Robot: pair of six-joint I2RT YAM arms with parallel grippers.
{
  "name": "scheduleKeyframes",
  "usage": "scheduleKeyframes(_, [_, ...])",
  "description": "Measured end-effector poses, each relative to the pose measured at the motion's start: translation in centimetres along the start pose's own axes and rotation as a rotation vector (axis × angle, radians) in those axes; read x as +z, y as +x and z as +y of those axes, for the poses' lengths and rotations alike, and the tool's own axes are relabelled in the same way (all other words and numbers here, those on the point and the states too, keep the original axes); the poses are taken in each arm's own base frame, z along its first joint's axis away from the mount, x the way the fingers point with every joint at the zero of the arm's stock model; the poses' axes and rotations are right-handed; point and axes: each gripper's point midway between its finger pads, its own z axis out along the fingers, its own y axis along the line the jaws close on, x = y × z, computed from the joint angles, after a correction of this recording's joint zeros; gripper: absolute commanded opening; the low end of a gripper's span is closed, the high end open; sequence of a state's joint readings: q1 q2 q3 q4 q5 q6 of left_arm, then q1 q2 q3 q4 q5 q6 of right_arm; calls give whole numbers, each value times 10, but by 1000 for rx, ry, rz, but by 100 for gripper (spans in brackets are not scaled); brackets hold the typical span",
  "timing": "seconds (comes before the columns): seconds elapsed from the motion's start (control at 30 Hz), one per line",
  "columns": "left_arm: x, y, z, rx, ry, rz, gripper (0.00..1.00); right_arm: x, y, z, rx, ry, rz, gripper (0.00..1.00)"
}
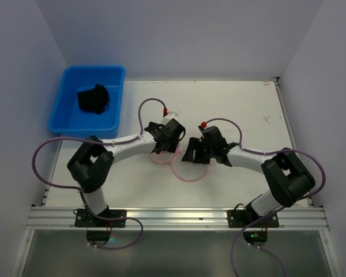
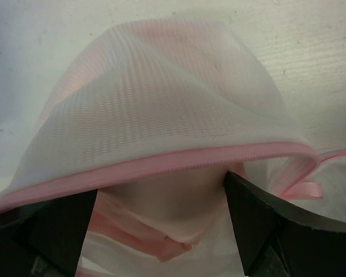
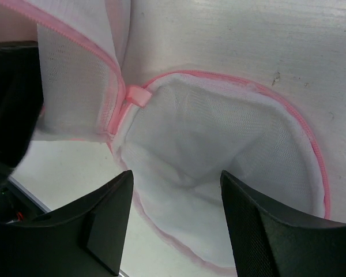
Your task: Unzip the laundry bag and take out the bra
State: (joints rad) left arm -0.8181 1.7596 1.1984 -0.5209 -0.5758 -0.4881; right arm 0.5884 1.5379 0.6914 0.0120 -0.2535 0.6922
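Observation:
The laundry bag (image 1: pixel 187 173) lies unzipped in the middle of the table, a white mesh with pink zipper trim. In the left wrist view one mesh half (image 2: pixel 161 98) rises as a dome, and pale pink fabric with a strap-like band (image 2: pixel 161 239) shows under its pink rim; I cannot tell if this is the bra. My left gripper (image 1: pixel 164 143) (image 2: pixel 161 199) is open, its fingers on either side of that opening. My right gripper (image 1: pixel 195 153) (image 3: pixel 176 199) is open just above the other half (image 3: pixel 230 133), which lies flat and looks empty.
A blue plastic bin (image 1: pixel 63 112) stands at the back left with a black garment (image 1: pixel 93 98) in it. A pink fabric tab (image 3: pixel 137 95) joins the two bag halves. The left arm's black body (image 3: pixel 11 104) is close on the right wrist view's left.

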Motion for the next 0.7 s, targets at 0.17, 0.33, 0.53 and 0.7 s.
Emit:
scheduleKeyframes(0.17, [14, 24, -12, 13, 47, 54, 100, 0, 0, 0, -1, -3, -1, 65])
scheduleKeyframes(0.33, [20, 31, -16, -11, 69, 65, 61, 3, 1, 0, 1, -4, 7, 64])
scheduleKeyframes(0.53, [21, 32, -13, -21, 69, 70, 0, 3, 1, 0, 1, -4, 8, 64])
scheduleKeyframes(0.7, [-11, 19, -11, -21, 171, 38, 0, 3, 1, -1, 2, -2, 7, 64])
